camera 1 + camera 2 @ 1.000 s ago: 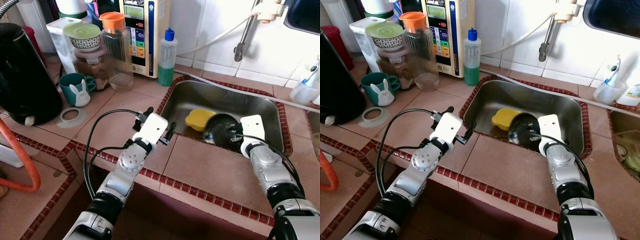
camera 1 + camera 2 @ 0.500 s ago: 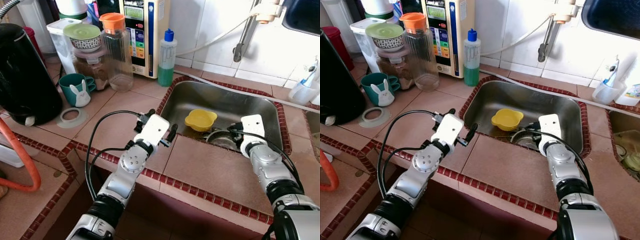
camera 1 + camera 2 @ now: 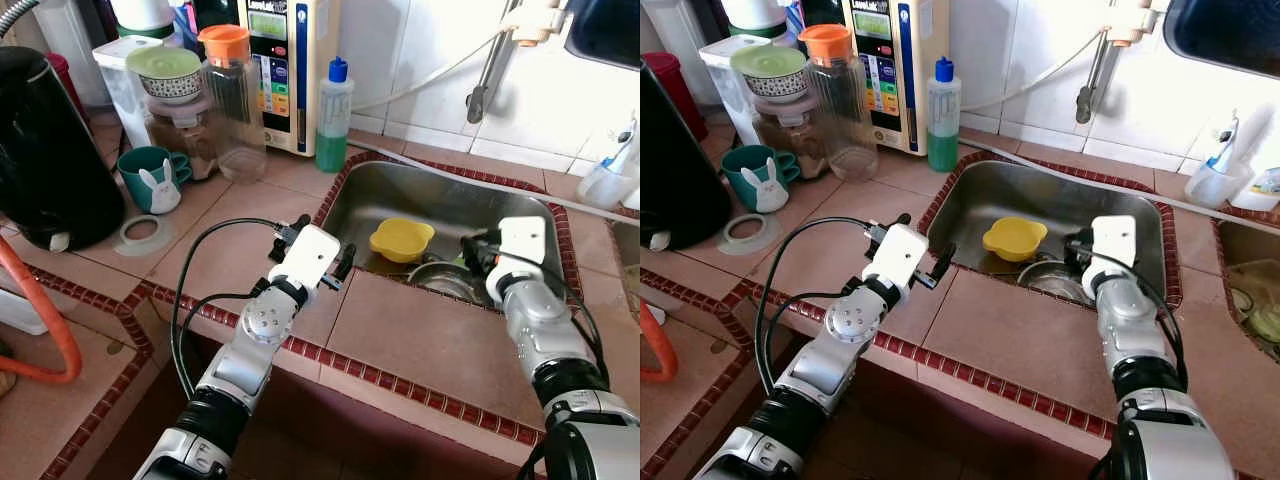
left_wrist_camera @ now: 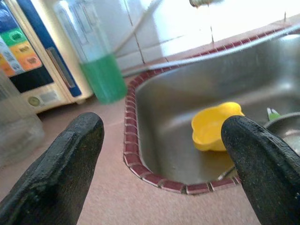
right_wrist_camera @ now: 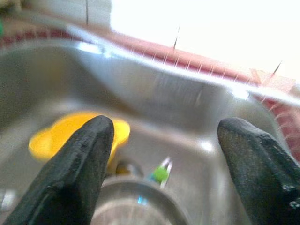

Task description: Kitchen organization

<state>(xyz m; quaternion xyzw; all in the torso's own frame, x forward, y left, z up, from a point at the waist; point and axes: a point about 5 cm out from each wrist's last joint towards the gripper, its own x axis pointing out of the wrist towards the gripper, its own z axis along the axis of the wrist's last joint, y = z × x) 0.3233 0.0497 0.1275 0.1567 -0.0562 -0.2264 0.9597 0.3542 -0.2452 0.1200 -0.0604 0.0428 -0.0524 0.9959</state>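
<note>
A steel sink (image 3: 455, 200) is set in the brown tiled counter. In it lie a yellow bowl (image 3: 402, 240) and, right next to it, a round steel bowl (image 3: 445, 279) lying flat with a small green thing (image 5: 160, 174) at its rim. My right gripper (image 3: 472, 252) hovers open just above the steel bowl, holding nothing; the right wrist view has its fingers (image 5: 89, 154) spread over the sink floor. My left gripper (image 3: 322, 243) stands open over the counter at the sink's near left edge, empty, facing the yellow bowl (image 4: 216, 126).
A green dish-soap bottle (image 3: 333, 116), a water purifier (image 3: 285, 60) and a clear jug with an orange lid (image 3: 232, 100) line the back wall. A teal rabbit mug (image 3: 152, 178), a lid ring (image 3: 142, 235) and a black kettle (image 3: 50, 150) stand left. A tap (image 3: 492, 60) hangs over the sink.
A second ago the right gripper held a dark round bowl tilted up in the sink. That bowl now lies flat, and the right gripper has risen off it, open. The left arm barely moved.
</note>
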